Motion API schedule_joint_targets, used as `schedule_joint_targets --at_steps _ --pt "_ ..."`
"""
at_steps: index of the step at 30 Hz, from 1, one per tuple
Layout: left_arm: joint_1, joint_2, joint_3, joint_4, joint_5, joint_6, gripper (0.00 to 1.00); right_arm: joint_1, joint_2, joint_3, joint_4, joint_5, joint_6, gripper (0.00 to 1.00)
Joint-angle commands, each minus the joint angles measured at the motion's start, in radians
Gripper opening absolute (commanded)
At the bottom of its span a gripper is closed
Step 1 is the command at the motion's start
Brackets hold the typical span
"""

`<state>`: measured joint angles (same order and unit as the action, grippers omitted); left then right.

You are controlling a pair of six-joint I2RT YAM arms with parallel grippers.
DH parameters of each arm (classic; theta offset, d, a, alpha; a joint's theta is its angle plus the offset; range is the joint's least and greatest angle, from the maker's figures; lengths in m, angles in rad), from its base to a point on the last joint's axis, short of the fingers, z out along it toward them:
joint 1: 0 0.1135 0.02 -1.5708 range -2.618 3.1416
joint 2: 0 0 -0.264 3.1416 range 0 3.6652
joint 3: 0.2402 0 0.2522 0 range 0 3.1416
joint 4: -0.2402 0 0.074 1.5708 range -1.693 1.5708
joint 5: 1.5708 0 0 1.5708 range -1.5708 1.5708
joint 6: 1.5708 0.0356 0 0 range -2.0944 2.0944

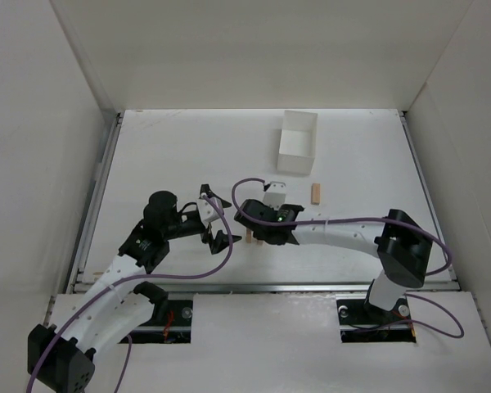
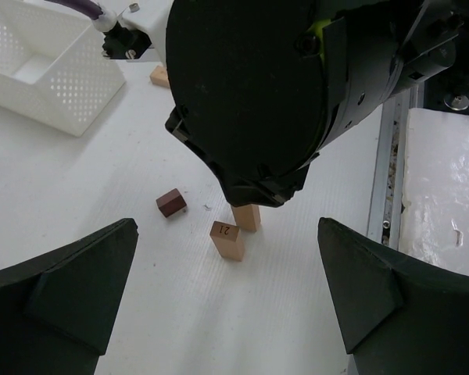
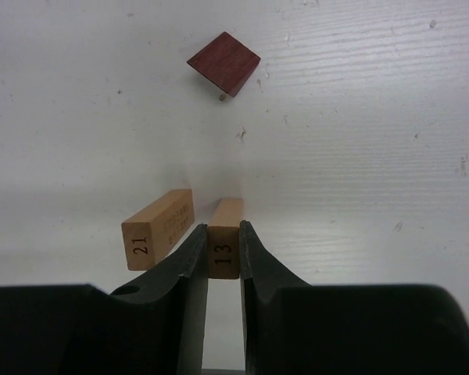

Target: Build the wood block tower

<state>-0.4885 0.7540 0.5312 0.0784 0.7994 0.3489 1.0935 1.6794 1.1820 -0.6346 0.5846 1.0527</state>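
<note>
The tan block (image 3: 224, 248) and its tan neighbour (image 3: 158, 230) bear black digits; a smaller block (image 3: 224, 62) is dark reddish-brown. The white box (image 2: 62, 86) shows a dotted grid of holes.

Lower centre of the right wrist view: the right tool (image 3: 223, 228) clasps a tan block (image 3: 223, 256); a second tan block (image 3: 158, 229) crowds its left side. Bare worktop (image 3: 375, 156) opens rightward and up toward the dark block (image 3: 224, 62).

Lower centre: tan wooden block marked 13 (image 3: 223, 250) stands upright, with tan wooden block marked 21 (image 3: 156, 232) upright just left. Dark reddish-brown wooden block (image 3: 224, 62) lies apart, upper centre.
</note>
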Motion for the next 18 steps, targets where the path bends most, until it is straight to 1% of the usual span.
schedule_joint_targets --at_steps 1,11,13,14,16,18 --pt "0.004 -0.028 -0.008 0.021 0.006 -0.002 1.0 0.006 0.016 0.059 0.05 0.031 -0.029 0.0" --pt "0.004 -0.028 -0.008 0.003 0.006 0.007 1.0 0.006 0.025 0.077 0.05 0.049 -0.04 0.0" --pt "0.004 -0.028 -0.008 0.003 0.006 0.007 1.0 0.006 0.025 0.077 0.05 0.04 -0.049 0.14" --pt "0.004 -0.028 -0.008 0.003 0.006 0.007 1.0 0.006 0.025 0.077 0.05 0.04 -0.049 0.18" --pt "0.004 -0.028 -0.008 0.003 0.006 0.007 1.0 0.006 0.025 0.077 0.05 0.018 -0.049 0.25" --pt "0.004 -0.028 -0.008 0.003 0.006 0.007 1.0 0.006 0.025 0.077 0.061 0.008 -0.049 0.29"
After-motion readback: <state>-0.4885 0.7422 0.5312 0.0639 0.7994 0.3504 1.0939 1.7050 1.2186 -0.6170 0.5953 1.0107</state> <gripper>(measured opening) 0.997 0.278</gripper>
